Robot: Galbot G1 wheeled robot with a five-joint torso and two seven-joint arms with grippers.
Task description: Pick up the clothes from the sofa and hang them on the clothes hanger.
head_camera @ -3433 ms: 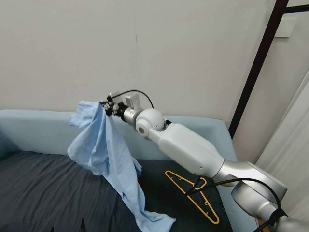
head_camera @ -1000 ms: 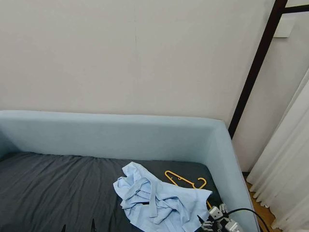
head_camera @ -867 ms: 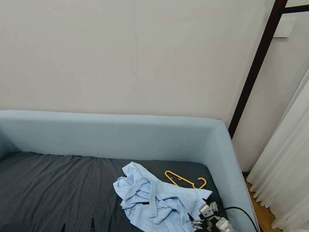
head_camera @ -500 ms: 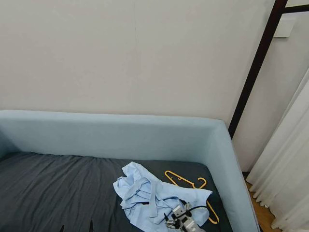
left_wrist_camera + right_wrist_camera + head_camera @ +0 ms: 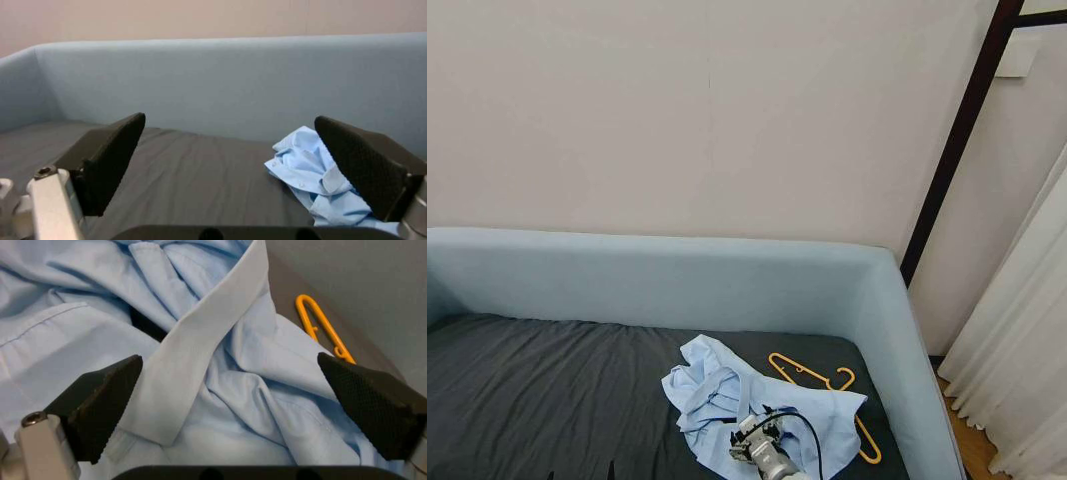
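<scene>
Back on the sofa (image 5: pixel 727 285): the light-blue shirt (image 5: pixel 727 395), held high in the air by the right arm seconds ago, now lies in a crumpled heap on the dark seat cushion (image 5: pixel 547 390). It partly covers the orange hanger (image 5: pixel 812 375). The right gripper (image 5: pixel 752 443) has swung in from the sofa's right end over the past second and now sits above the heap, its fingers (image 5: pixel 100 405) spread wide and holding nothing. Whether they touch the cloth is hard to tell. The left gripper (image 5: pixel 230 145) waits well above the cushion, fingers also apart and empty. The shirt is not yet hung, and a fresh grasp appears to be under way.
</scene>
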